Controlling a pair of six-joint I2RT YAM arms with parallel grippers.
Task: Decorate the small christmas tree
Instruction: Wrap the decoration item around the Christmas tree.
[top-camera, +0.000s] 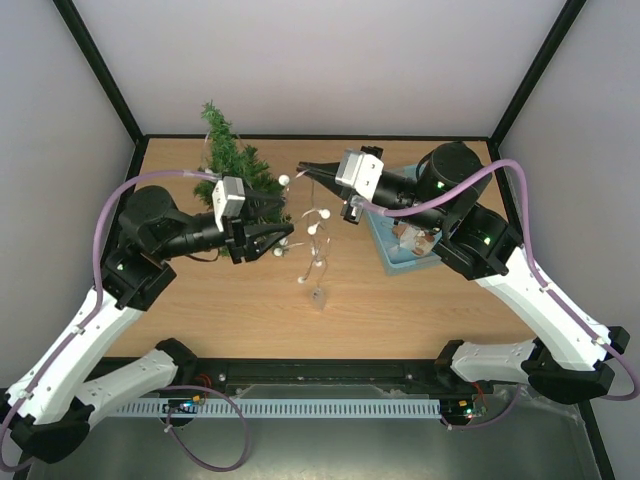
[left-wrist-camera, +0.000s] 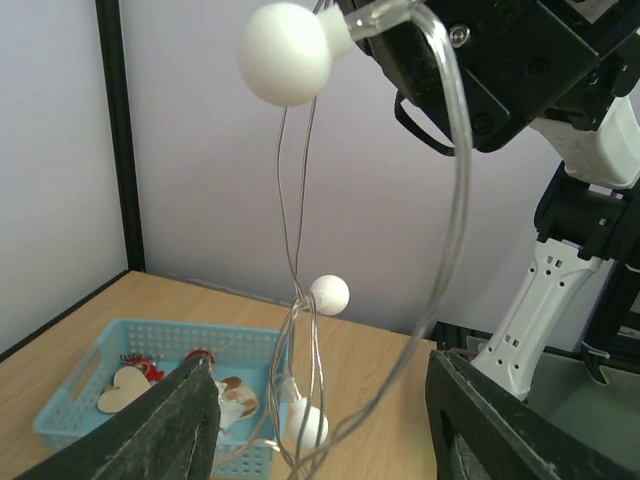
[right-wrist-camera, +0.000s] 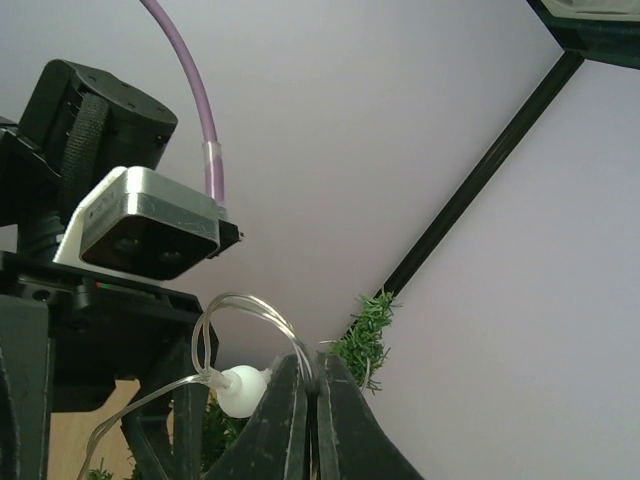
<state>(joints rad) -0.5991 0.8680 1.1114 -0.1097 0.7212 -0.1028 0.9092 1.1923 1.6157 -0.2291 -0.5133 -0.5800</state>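
The small christmas tree (top-camera: 233, 158) stands at the back left of the table, and its green tip (right-wrist-camera: 366, 340) shows past my right fingers. My right gripper (top-camera: 303, 170) is shut on the clear wire of a string of lights (top-camera: 316, 245), pinched just beside a white ball (right-wrist-camera: 240, 390). The string dangles from there to the table, ending in a small clear box (top-camera: 319, 296). My left gripper (top-camera: 283, 228) is open next to the tree. In the left wrist view the hanging wires and balls (left-wrist-camera: 329, 294) pass between its spread fingers (left-wrist-camera: 170, 430) without touching them.
A blue basket (top-camera: 405, 250) holding ornaments, among them a wooden heart (left-wrist-camera: 122, 388), sits at the right under my right arm. Walls and black frame posts close in the back and sides. Bare wood lies in front of the dangling string.
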